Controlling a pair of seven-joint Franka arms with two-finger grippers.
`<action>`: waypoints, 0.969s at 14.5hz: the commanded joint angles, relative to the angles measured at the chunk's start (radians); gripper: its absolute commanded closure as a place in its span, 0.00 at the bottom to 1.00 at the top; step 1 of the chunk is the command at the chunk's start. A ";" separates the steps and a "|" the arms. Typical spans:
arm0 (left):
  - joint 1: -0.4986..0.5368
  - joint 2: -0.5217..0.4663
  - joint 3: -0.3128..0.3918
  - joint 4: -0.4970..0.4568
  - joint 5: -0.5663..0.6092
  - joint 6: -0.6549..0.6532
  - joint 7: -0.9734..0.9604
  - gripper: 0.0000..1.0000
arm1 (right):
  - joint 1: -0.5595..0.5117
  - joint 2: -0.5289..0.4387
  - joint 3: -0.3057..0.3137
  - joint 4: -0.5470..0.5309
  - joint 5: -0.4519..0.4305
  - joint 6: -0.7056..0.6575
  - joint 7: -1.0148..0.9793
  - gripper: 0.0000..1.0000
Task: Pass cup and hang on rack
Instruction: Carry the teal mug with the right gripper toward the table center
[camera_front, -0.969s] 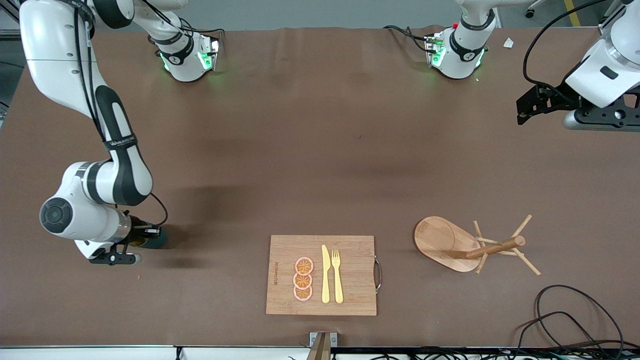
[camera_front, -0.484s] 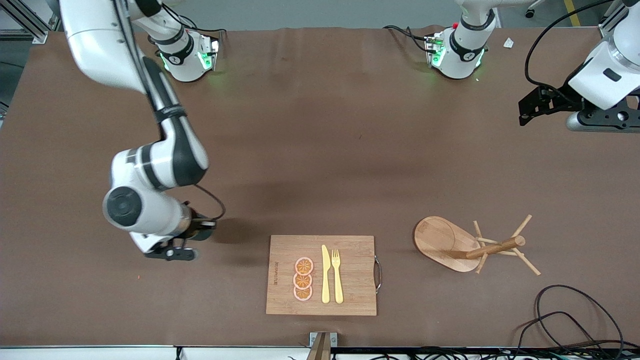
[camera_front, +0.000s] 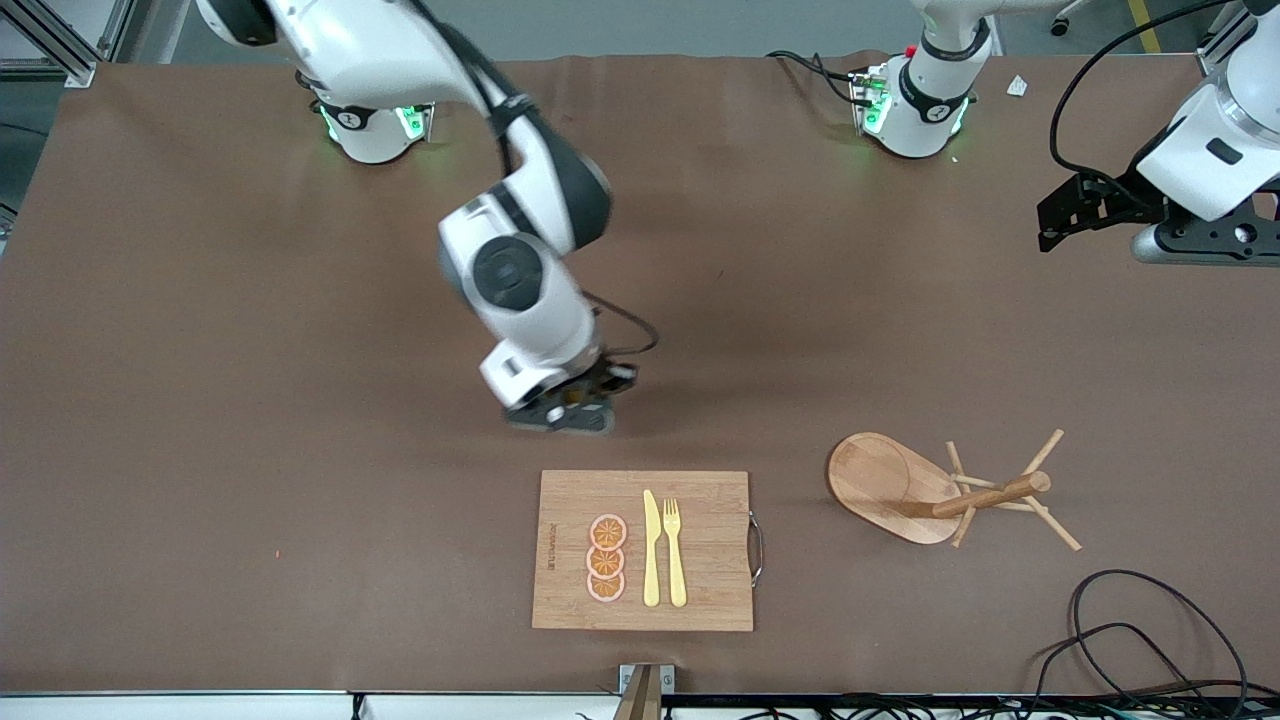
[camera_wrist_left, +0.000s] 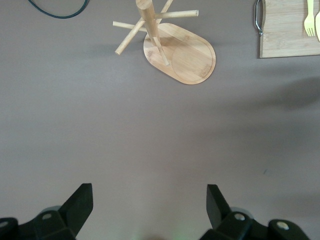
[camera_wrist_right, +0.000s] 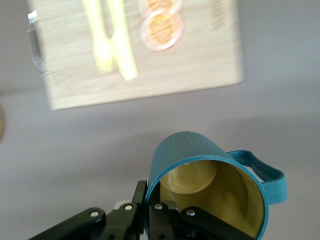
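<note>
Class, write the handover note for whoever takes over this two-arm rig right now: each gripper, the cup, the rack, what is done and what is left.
Right gripper: shut on the cup's rim, up in the air over bare table beside the cutting board.
Left gripper: open, empty, waiting over the left arm's end of the table.
Rack: upright beside the board, no cup on its pegs.
Done: cup picked up.
Left: pass it to the left gripper, hang it on a peg.

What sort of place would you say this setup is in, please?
Most likely a robotics lab bench staged as a kitchen: two arms are bolted to a brown-covered table, cables trail at its edge, and props include a cutting board and a wooden mug rack.
</note>
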 joint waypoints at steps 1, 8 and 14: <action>0.003 -0.008 0.001 -0.003 -0.014 -0.003 0.012 0.00 | 0.093 0.120 -0.012 0.096 0.021 0.094 0.173 1.00; -0.001 -0.003 -0.001 0.008 -0.013 -0.003 0.012 0.00 | 0.182 0.313 -0.013 0.262 0.021 0.194 0.512 0.99; 0.002 -0.003 -0.001 0.008 -0.013 -0.003 0.012 0.00 | 0.141 0.265 -0.012 0.262 0.023 0.136 0.531 0.00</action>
